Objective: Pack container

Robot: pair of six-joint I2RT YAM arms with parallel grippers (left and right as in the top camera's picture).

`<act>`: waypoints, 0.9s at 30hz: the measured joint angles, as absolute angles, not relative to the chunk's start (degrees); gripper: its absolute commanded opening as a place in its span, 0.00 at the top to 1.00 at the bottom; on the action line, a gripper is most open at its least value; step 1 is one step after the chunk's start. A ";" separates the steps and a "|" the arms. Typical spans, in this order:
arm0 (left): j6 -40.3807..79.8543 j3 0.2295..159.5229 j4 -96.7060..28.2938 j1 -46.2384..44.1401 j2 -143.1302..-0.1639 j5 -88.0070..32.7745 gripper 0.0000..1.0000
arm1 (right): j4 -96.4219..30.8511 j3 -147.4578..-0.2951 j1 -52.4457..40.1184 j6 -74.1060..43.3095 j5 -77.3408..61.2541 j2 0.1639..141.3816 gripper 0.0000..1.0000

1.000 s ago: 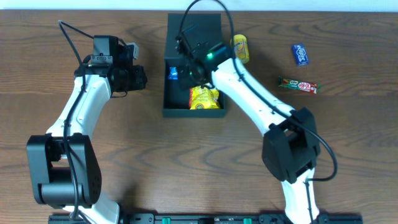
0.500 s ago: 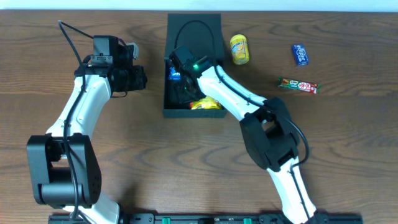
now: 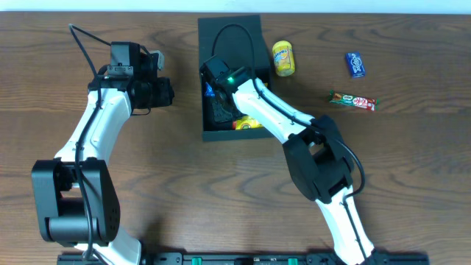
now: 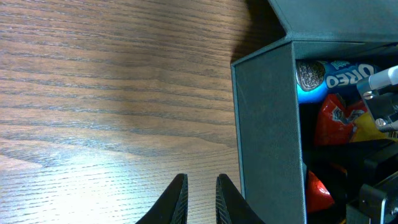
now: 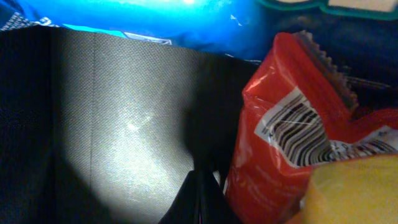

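Container, a matte black square cardboard box (image 3: 221, 135), sits at the middle of the desk (image 3: 412, 184). My right tool (image 5: 199, 198) is deep inside it, closed on nothing. A yellow oval snack packet (image 3: 283, 57) lies at 2 o'clock from it, just outside the wall, its long axis 12-to-6. I judge the right arm is nearer. My left tool (image 4: 199, 198) is at 9 o'clock, slightly parted and empty.

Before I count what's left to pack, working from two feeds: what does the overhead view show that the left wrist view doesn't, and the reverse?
Only overhead: three snacks on the table right of the container: a yellow packet, a blue packet and a red-and-green bar. Only left wrist: the lettering on the blue Oreo pack inside, and the left gripper with fingers nearly together, holding nothing. Both: the open container with snacks inside and the right arm reaching in.
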State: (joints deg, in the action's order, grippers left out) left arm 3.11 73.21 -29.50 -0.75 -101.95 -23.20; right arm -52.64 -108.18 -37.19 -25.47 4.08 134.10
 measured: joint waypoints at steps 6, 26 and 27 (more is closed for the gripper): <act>3.09 73.21 -29.52 -0.75 -101.95 -23.68 0.89 | -54.43 -109.38 -36.84 -25.26 3.11 134.17 0.99; 2.98 73.21 -27.35 -11.57 -101.95 -21.30 0.59 | -62.19 -124.77 -25.36 -20.34 1.43 125.89 0.99; 2.96 73.21 -27.16 -12.82 -101.95 -19.38 0.59 | -62.39 -124.79 -24.64 -20.34 1.41 125.69 0.99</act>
